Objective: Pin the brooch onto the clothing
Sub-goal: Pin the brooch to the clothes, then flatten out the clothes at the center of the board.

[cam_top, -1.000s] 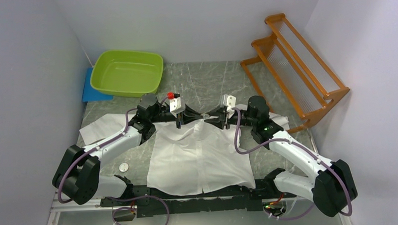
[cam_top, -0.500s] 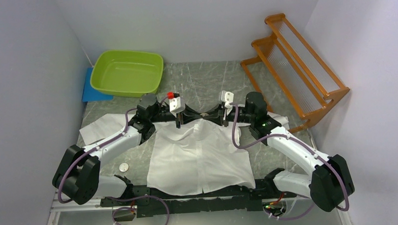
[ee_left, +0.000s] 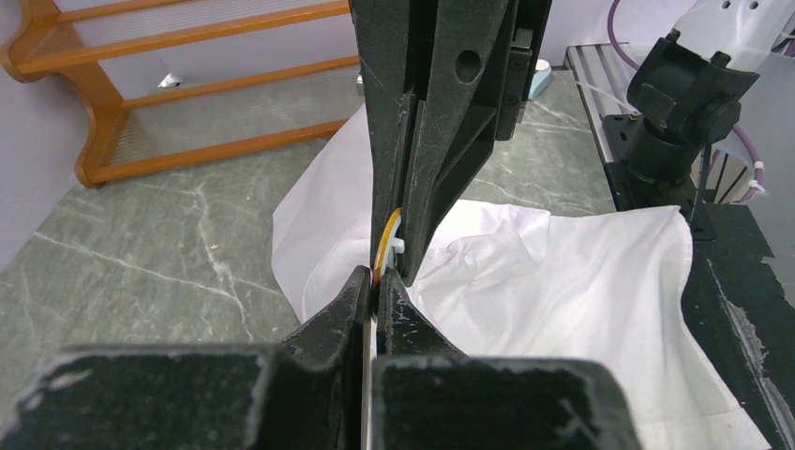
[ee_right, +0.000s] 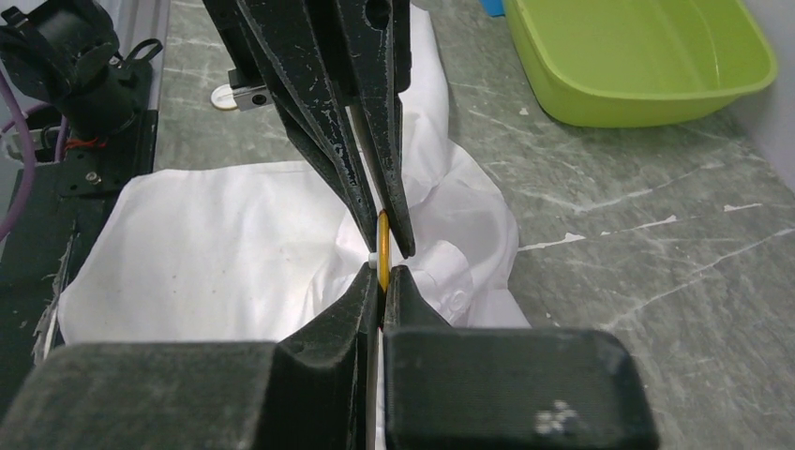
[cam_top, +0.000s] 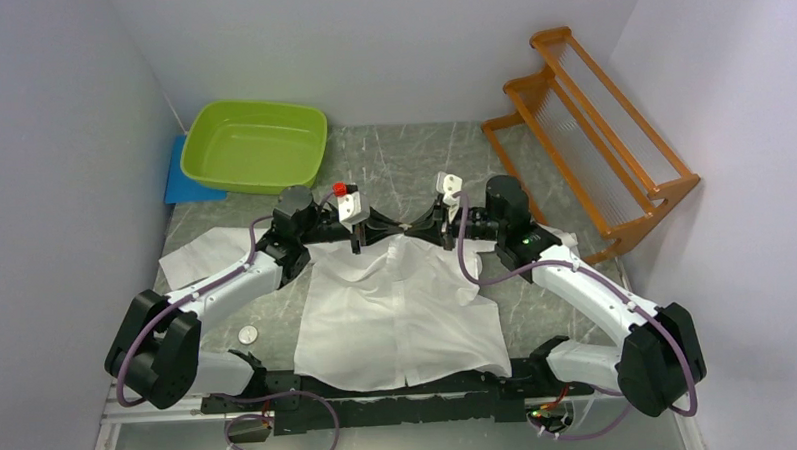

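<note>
The brooch (ee_left: 385, 242) is a thin gold-rimmed disc with a white back piece, seen edge-on just above the collar of the clothing (cam_top: 398, 315), a white shirt spread flat on the table. My left gripper (ee_left: 377, 279) is shut on one edge of it. My right gripper (ee_right: 382, 274) is shut on the opposite edge of the brooch (ee_right: 382, 240). In the top view the left gripper (cam_top: 402, 228) and the right gripper (cam_top: 416, 227) meet tip to tip over the collar, hiding the brooch there.
A green basin (cam_top: 256, 145) sits on a blue mat (cam_top: 186, 180) at the back left. A wooden rack (cam_top: 591, 128) stands at the back right. A small round disc (cam_top: 246, 334) lies on the marble table (cam_top: 402, 160) left of the shirt.
My right gripper has moved left to meet the left gripper and has shut on the brooch. The left arm has stayed still.
</note>
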`<state>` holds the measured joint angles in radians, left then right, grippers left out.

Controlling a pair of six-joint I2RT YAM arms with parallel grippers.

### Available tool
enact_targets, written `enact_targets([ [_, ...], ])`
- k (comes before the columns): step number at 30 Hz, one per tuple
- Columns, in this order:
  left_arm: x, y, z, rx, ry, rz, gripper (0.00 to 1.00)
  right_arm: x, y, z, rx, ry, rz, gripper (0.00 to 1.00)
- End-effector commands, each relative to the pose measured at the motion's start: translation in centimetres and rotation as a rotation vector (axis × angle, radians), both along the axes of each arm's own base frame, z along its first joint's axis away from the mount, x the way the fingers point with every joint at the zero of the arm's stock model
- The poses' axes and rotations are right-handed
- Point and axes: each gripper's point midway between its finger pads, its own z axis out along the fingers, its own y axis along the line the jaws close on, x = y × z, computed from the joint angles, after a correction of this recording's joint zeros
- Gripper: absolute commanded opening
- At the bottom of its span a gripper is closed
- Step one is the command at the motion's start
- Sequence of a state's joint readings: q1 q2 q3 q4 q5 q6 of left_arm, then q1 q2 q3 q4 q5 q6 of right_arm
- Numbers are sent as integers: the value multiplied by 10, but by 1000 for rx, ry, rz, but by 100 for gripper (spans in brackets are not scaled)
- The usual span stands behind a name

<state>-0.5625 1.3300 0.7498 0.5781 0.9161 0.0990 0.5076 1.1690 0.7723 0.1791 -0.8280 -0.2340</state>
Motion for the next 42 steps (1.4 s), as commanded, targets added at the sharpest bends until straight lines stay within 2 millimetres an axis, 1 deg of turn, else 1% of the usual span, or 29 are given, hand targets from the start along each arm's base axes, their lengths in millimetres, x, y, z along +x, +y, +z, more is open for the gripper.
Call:
enact_targets([
  [1, -15, -2, 21, -37, -70, -54, 3, 27, -4, 22, 9, -48, -126, 0],
  [5, -16, -1, 22, -41, -76, -51, 3, 35, -11, 21, 2, -32, -198, 0],
  [7, -15, -1, 21, -40, -72, -49, 3, 34, -13, 22, 16, -44, -213, 0],
  [14, -13, -1, 20, -38, -65, -39, 3, 21, -14, 28, 69, -113, -174, 0],
  [15, -13, -1, 20, -37, -67, -36, 3, 18, -15, 30, 77, -127, -165, 3],
  [16, -12, -1, 20, -35, -68, -33, 3, 15, -15, 31, 85, -136, -156, 18],
  [17, -12, -1, 20, -33, -68, -29, 3, 13, -16, 33, 96, -145, -154, 47],
  [18, -11, -1, 19, -31, -68, -26, 3, 10, -17, 35, 108, -156, -153, 68],
  [20, -10, 0, 18, -26, -73, -21, 3, 6, -18, 40, 135, -169, -151, 85],
  [22, -9, 0, 17, -21, -72, -11, 3, 2, -21, 44, 166, -175, -157, 94],
  [23, -8, 0, 17, -17, -73, -8, 3, 0, -22, 47, 182, -176, -161, 97],
  [26, -5, 1, 14, -1, -87, 8, 3, 1, -27, 56, 232, -161, -206, 100],
  [28, -1, 3, 11, 10, -106, 29, 3, 4, -30, 60, 251, -136, -242, 100],
  [30, 4, 5, 7, 30, -137, 60, 3, 11, -32, 59, 252, -89, -288, 100],
  [34, 15, 11, -5, 86, -237, 107, 3, 19, -35, 48, 247, 17, -354, 100],
  [38, 27, 17, -13, 136, -293, 175, 3, 17, -38, 41, 265, 95, -382, 100],
  [42, 37, 15, -21, 169, -340, 217, 3, 12, -43, 39, 301, 152, -417, 100],
])
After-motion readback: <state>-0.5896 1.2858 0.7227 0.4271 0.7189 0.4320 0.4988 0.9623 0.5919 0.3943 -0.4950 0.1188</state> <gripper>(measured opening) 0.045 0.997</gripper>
